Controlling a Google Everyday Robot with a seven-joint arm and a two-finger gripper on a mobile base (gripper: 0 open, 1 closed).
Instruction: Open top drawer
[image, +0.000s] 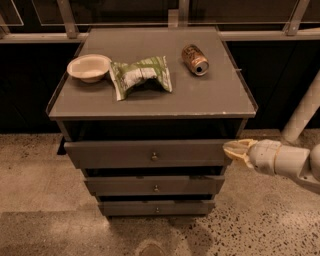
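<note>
The top drawer (115, 154) is the widest and tallest of three grey fronts on a small cabinet, with a small round metal knob (154, 156) at its centre. Its front stands a little forward of the cabinet body. My gripper (234, 150) comes in from the right on a white arm, with its pale fingertips at the right end of the top drawer front, well right of the knob. It holds nothing.
Two narrower drawers (155, 186) sit below. On the cabinet top (210, 97) lie a white bowl (89, 67), a crumpled green chip bag (140, 76) and a tipped can (195, 59). A white pole (302, 112) stands at the right. The floor is speckled.
</note>
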